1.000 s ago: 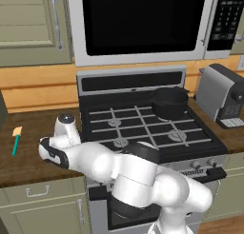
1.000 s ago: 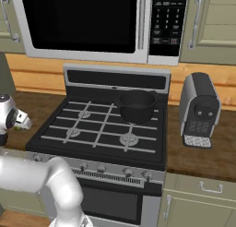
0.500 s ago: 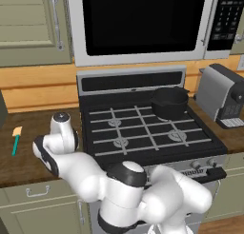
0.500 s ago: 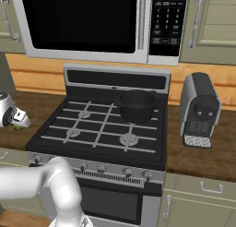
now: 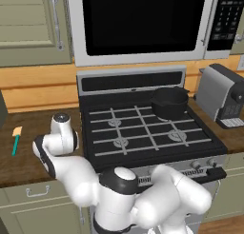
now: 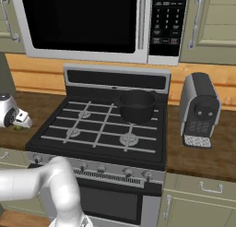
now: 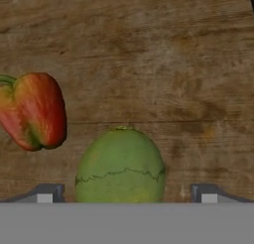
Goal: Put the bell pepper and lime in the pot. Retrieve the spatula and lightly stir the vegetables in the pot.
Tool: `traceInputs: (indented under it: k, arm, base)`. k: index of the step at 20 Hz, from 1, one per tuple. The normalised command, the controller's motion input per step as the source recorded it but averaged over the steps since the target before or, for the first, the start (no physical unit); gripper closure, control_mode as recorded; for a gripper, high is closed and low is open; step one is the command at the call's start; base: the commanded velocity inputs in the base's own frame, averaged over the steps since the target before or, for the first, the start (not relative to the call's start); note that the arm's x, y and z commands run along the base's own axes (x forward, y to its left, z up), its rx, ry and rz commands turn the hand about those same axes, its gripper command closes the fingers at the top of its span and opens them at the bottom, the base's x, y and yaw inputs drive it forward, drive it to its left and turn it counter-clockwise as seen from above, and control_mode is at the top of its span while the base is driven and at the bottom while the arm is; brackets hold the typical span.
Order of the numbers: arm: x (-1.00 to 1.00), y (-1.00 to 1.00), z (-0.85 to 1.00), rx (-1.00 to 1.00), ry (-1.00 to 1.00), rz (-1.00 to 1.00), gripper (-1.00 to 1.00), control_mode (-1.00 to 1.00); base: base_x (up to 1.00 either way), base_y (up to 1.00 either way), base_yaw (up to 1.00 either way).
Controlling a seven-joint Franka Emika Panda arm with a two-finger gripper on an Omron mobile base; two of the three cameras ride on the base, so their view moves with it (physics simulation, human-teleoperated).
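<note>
Lime [image 7: 120,166] on the table [image 7: 149,54], centred between the spread fingertips [image 7: 45,193] of the released claw [image 7: 127,194], pepper [image 7: 33,111] just left

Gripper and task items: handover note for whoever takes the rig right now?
Gripper: open, low over the wooden counter, straddling the lime; nothing held.
Bell pepper: on the counter beside the lime, apart from it.
Pot: on the stove's back right burner.
Spatula: on the counter left of the stove.
Done: nothing in the pot yet.
Left: lime, pepper into pot, fetch spatula, stir.
</note>
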Motion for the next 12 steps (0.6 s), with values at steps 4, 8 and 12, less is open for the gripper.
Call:
traceInputs:
  k: [4,8,12]
  arm:
    - [0.14,0.0,-0.15,0.0,0.01,0.0,-1.0,-1.0]
    - [0.05,0.1,-0.23,-0.02,0.06,0.0,1.0,-1.0]
    - [0.0,0.03,-0.12,0.0,0.03,0.0,1.0,-1.0]
  base:
    - [0.0,0.0,0.0]
    - [0.0,0.0,0.0]
    - [0.0,0.0,0.0]
